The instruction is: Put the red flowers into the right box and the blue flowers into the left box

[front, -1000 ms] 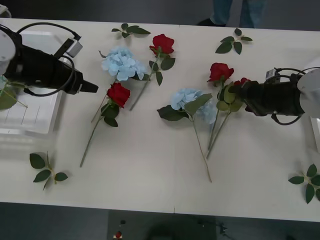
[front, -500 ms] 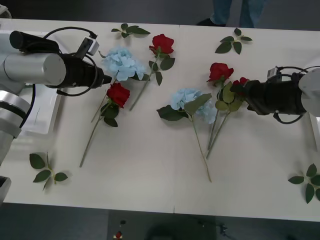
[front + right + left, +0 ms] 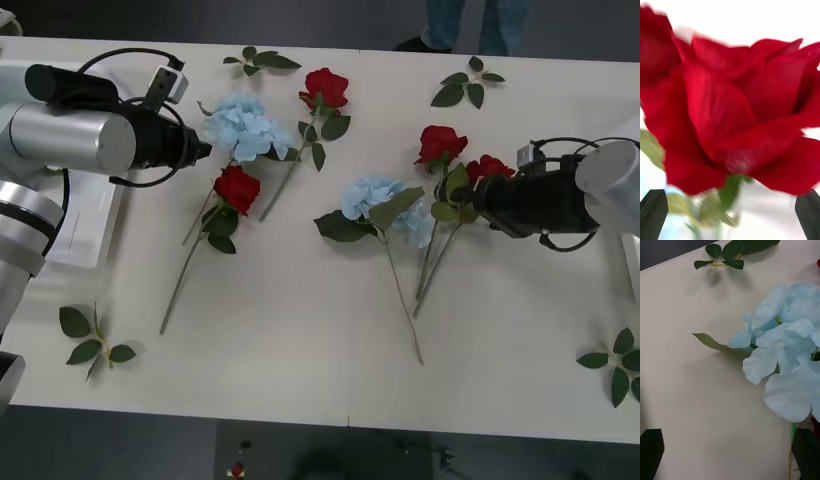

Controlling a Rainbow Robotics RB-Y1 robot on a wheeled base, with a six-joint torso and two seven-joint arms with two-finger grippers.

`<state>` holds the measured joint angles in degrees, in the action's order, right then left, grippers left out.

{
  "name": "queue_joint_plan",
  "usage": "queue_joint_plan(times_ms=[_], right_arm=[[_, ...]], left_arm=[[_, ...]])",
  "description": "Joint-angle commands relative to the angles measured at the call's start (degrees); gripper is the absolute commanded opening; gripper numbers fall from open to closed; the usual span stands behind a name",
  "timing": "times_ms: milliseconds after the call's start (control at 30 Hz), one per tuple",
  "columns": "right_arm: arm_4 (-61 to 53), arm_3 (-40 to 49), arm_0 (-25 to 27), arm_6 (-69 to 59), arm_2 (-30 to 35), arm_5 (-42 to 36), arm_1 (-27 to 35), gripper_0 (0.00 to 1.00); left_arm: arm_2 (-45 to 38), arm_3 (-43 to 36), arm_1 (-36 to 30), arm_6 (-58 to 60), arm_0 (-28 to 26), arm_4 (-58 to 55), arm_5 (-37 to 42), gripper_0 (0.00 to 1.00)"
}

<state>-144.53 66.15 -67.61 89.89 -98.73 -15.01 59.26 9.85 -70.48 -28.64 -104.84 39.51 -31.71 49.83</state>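
Upper left of front view: left box (image 3: 85,235) mostly behind the left arm; left gripper (image 3: 200,150) w/ fingers (image 3: 651,450) spread, just beside a blue flower (image 3: 243,127); red roses (image 3: 237,188) mid-frame; second blue flower (image 3: 385,208) centre; right gripper (image 3: 466,195), fingers (image 3: 653,212) spread, at a red rose (image 3: 488,166).

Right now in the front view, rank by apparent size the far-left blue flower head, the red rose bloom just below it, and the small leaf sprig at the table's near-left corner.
1. Blue flower head, clearly the widest.
2. Leaf sprig and red rose bloom: too close to rank, since the sprig spreads wider but is sparse and the bloom is compact and solid.
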Motion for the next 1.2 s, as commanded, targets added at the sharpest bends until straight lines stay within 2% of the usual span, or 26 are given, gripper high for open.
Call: queue_joint_plan(times_ms=[33,200,333,567,733,1067,1100,1200], right_arm=[[6.5,-1.4,-2.1,2.5,4.3,-6.5,2.3,1.00],[13.1,-1.5,1.1,10.1,14.9,-18.3,5.4,1.00],[22.1,-2.4,3.5,12.6,22.6,-26.3,5.4,1.00],[33.0,-6.0,3.6,10.5,24.7,-29.0,1.2,1.00],[38.1,-8.9,3.6,2.9,24.9,-29.2,-1.9,1.00],[33.2,-14.3,3.6,-10.6,25.6,-30.4,-5.7,1.00],[33.2,-14.7,3.6,-11.2,25.6,-30.4,-6.1,1.00],[33.3,-16.8,3.6,-12.5,25.6,-30.0,-7.4,1.00]], left_arm=[[-1.0,-0.9,2.6,3.9,2.1,4.9,-0.5,1.00],[-1.0,1.1,4.2,4.6,2.0,6.6,-1.0,1.00],[-0.9,2.7,5.7,4.6,2.0,7.6,-1.1,1.00],[-0.9,4.1,7.6,4.6,1.0,9.6,-1.4,1.00],[0.5,4.3,8.9,4.7,-1.2,12.0,-4.0,1.00],[3.7,4.7,10.9,6.7,-3.1,16.7,-5.0,1.00],[4.1,5.0,11.1,6.8,-3.0,16.7,-4.9,0.97],[4.9,5.4,11.3,7.5,-3.1,16.6,-5.0,0.69]])
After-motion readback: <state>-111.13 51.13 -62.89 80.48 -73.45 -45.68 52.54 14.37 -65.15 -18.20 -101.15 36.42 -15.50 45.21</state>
